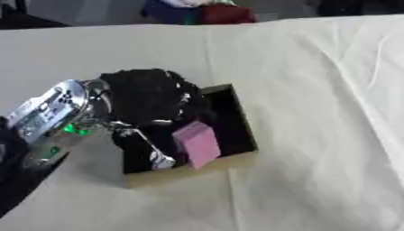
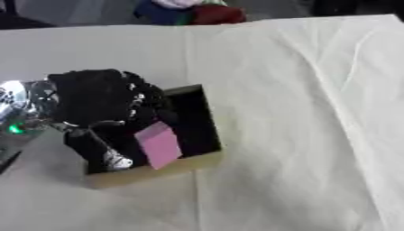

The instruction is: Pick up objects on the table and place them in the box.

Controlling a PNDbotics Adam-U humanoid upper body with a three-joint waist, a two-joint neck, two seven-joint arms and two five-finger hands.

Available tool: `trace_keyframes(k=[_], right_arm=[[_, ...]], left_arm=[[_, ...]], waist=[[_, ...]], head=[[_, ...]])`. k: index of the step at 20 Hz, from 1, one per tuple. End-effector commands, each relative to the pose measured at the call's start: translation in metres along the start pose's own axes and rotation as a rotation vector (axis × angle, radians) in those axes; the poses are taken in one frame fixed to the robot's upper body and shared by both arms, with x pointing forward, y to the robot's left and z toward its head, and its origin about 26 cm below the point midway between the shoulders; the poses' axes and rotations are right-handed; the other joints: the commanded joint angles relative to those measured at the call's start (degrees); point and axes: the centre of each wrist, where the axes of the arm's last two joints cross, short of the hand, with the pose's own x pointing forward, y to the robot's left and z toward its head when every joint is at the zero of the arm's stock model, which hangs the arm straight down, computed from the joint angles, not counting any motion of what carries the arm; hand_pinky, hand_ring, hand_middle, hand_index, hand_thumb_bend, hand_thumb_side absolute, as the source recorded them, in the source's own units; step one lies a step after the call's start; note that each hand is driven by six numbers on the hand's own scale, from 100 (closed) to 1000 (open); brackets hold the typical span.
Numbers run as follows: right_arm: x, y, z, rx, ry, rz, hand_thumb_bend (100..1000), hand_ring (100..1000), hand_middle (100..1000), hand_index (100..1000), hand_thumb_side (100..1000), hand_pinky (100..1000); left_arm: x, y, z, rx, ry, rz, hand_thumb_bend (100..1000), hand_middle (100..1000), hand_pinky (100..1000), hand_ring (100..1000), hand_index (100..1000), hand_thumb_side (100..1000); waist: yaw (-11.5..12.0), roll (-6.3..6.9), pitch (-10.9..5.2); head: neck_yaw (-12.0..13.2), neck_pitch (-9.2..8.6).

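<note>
A counter (image 1: 315,90) draped in cream cloth holds a shallow cardboard box (image 1: 236,117) with a black interior. The left robot hand (image 1: 150,103), black with a silver wrist, reaches in from the left over the box, its fingers curled around a pink cube-shaped block (image 1: 197,143). The block is held tilted above the box, near its front wall.

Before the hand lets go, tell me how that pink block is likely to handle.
The pink block looks flat-faced and boxy, so it probably won't roll. It is held tilted over the box in the left hand, so it may tip flat once released. Its crisp edges suggest it's stiff; its weight can't be judged.
</note>
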Motion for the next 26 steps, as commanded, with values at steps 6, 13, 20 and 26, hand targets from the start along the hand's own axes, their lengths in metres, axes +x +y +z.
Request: trace_keyframes(k=[6,13,20,26], right_arm=[[0.005,-0.010,0.000,-0.032,-0.017,0.020,100,738,623,779,926,899],[0.004,-0.011,0.001,-0.040,-0.013,0.022,100,739,623,779,921,899],[0.003,-0.011,0.000,-0.051,-0.007,0.020,100,739,623,779,917,899],[0.002,-0.012,-0.002,-0.071,-0.002,0.027,100,739,623,778,912,899]], left_arm=[[-0.013,0.026,0.035,0.108,0.125,-0.031,155,788,643,815,921,516],[-0.025,0.030,0.052,0.218,0.176,0.034,100,749,608,769,883,462],[-0.029,0.030,0.059,0.282,0.243,0.019,100,713,578,731,848,381],[-0.041,0.038,0.075,0.465,0.327,0.105,100,675,560,667,817,406]], waist=[[0.14,0.07,-1.47],[0.23,0.03,-1.57],[0.14,-0.14,-1.44],[0.36,-0.06,-1.51]], head=[[-0.73,-0.26],[-1.09,-0.17],[-1.35,-0.19],[-1.73,-0.16]])
